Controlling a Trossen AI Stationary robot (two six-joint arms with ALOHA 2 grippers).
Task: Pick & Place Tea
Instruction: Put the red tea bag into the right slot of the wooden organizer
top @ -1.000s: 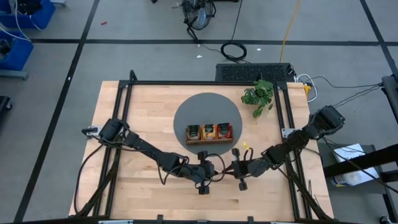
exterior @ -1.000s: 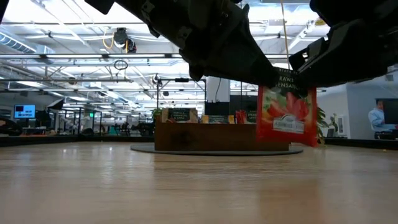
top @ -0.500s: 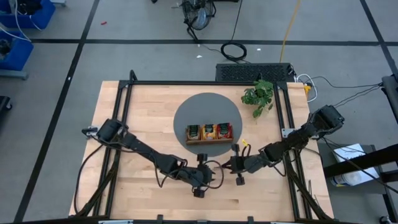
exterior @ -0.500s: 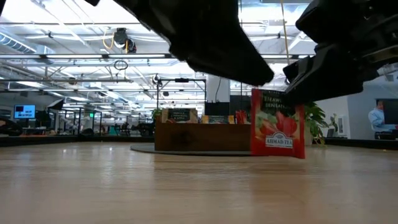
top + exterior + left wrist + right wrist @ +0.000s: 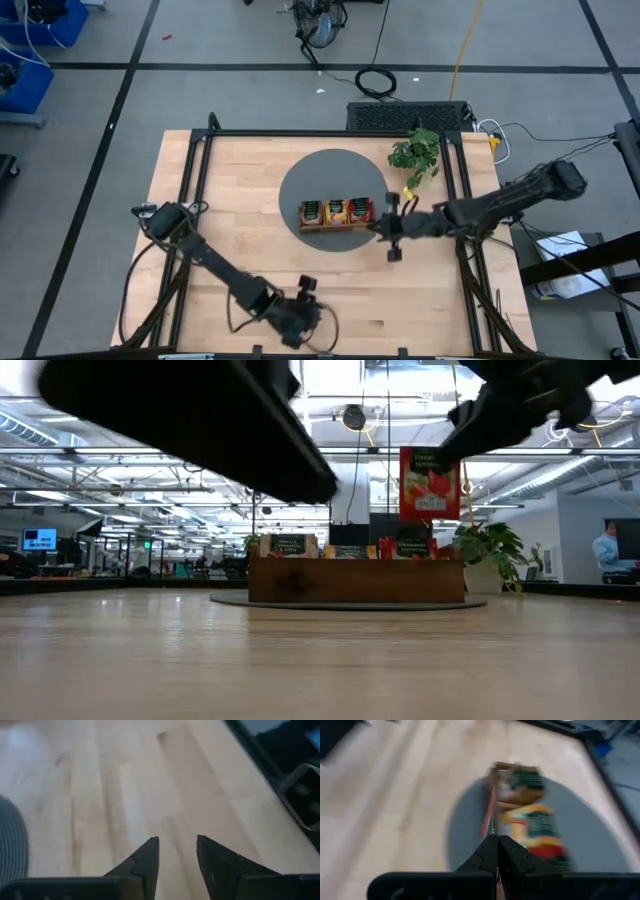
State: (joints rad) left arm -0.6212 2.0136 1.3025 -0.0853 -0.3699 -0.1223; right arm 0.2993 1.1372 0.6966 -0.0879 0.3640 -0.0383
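A long brown wooden tray (image 5: 336, 226) stands on a round grey mat (image 5: 300, 185), with tan, orange-yellow and red tea sachets (image 5: 336, 210) upright in its compartments. The low view shows the tray (image 5: 355, 580) across the table. My right gripper (image 5: 388, 228) hovers by the tray's right end, shut on a red sachet (image 5: 430, 484). My left gripper (image 5: 300, 315) is down by the table's near edge, open over bare wood (image 5: 177, 847). My right gripper (image 5: 496, 840) pinches the red sachet between its two fingers at one edge (image 5: 491, 827); its wrist view sees the sachet edge-on. The fingers slant down from the table's right. The sachet hangs upright below them, lifted clear, above the tray's right end (image 5: 440, 570).
A small green potted plant (image 5: 415, 152) stands at the far right, behind the tray, seen also in the low view (image 5: 490, 555). Black frame rails (image 5: 190, 200) run along the table's sides. Bare wood lies left of and in front of the mat.
My right gripper has risen and moved toward the far edge, carrying the red sachet from just above the table up to the tray's right end. My left arm has drawn back toward the near edge, away from the sachet.
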